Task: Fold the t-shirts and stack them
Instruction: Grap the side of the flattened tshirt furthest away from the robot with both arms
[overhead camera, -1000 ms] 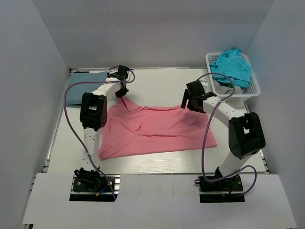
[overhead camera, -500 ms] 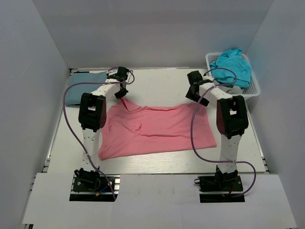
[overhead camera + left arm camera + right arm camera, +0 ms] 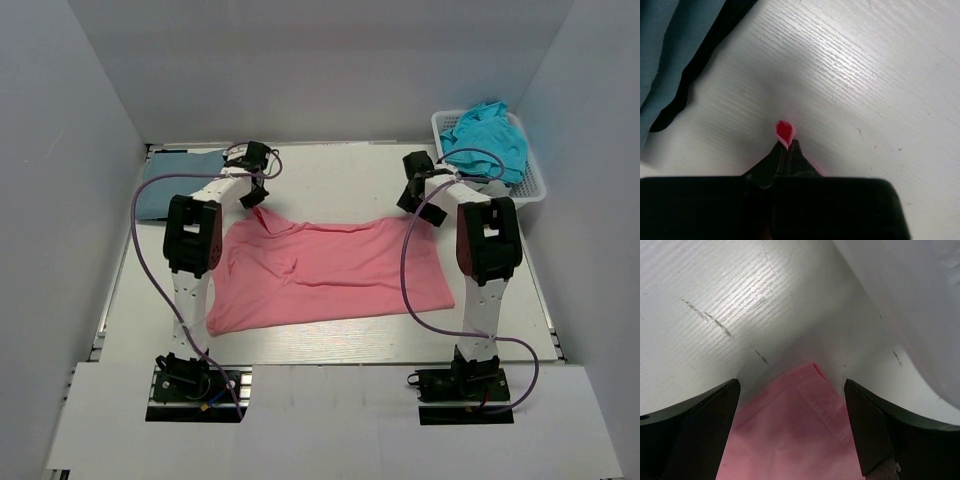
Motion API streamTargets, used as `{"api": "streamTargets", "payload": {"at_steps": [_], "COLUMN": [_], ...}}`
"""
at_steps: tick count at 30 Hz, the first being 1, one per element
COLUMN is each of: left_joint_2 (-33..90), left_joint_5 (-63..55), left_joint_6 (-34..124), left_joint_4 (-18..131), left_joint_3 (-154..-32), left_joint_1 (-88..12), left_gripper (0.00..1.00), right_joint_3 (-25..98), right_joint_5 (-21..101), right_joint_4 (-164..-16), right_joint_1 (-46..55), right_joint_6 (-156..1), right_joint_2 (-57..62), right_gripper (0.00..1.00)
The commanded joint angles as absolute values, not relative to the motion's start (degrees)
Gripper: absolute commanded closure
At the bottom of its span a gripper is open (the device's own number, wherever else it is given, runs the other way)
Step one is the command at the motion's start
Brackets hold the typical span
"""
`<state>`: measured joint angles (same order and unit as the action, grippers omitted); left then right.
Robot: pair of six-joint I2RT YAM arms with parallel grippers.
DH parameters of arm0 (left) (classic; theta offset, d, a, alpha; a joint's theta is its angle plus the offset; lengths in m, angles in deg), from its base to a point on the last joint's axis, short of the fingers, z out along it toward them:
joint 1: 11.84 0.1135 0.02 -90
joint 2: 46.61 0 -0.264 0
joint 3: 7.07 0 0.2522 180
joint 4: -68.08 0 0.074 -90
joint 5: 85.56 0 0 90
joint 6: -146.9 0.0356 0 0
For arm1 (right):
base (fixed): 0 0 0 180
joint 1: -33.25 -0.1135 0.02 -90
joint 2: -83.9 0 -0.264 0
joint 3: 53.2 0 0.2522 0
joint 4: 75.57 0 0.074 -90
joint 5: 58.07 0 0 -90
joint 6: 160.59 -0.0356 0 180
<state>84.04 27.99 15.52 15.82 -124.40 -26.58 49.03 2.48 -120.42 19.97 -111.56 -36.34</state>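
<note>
The pink tee (image 3: pixel 330 270) lies folded in half lengthwise, mid-tabletop (image 3: pixel 330 175). The left tool (image 3: pixel 787 146) pinches its far-left corner, and the right tool (image 3: pixel 792 390) gapes wide over the far-right corner. One grey-blue tee (image 3: pixel 165 190) looks folded at far left. The teal tee (image 3: pixel 490 135) waits in the basket (image 3: pixel 535 190).

Matt pink cloth t-shirt (image 3: pixel 325 270) on grained white table (image 3: pixel 330 175).
</note>
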Motion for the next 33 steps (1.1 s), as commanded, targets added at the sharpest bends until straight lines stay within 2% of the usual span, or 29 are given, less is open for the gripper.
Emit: {"api": "streamTargets", "payload": {"at_steps": [1, 5, 7, 9, 12, 13, 14, 15, 21, 33], "left_joint_2": [81.5, 78.8, 78.3, 78.3, 77.8, 77.1, 77.1, 76.1, 70.3, 57.0], "left_joint_5": [27.4, 26.2, 26.1, 26.1, 25.6, 25.6, 25.6, 25.6, 25.6, 24.5], "left_joint_6": [14.9, 14.9, 14.9, 14.9, 14.9, 14.9, 14.9, 14.9, 14.9, 9.1], "left_joint_4": [12.6, 14.6, 14.6, 14.6, 14.1, 14.1, 13.5, 13.5, 12.5, 5.0], "left_joint_3": [-121.1, -119.4, -118.9, -118.9, -120.1, -120.1, -120.1, -120.1, -117.4, -106.1], "left_joint_1": [-26.3, -26.3, -26.3, -26.3, -26.3, -26.3, -26.3, -26.3, -26.3, -26.3], "left_gripper": [1.0, 1.0, 1.0, 1.0, 1.0, 1.0, 1.0, 1.0, 1.0, 1.0], "right_joint_3": [47.5, 46.4, 45.2, 44.2, 43.1, 43.1, 43.0, 43.4, 44.1, 31.9], "right_joint_5": [4.5, 6.5, 6.8, 6.5, 5.8, 5.7, 5.6, 4.8, 3.5, 2.6], "right_joint_4": [-116.6, -115.6, -115.3, -114.2, -113.0, -112.8, -112.9, -113.1, -114.2, -107.4], "right_joint_1": [20.5, 20.9, 20.9, 20.9, 20.9, 20.9, 20.9, 20.9, 20.7, 20.2], "right_joint_6": [-112.4, -113.1, -112.9, -112.8, -111.6, -110.6, -110.2, -110.3, -107.3, -101.4], "right_joint_2": [-37.5, -38.4, -38.4, -37.6, -36.5, -36.2, -36.1, -36.1, -35.4, -20.3], "right_gripper": [0.1, 0.15, 0.26, 0.33, 0.55, 0.7, 0.95, 1.0, 1.0, 1.0]}}
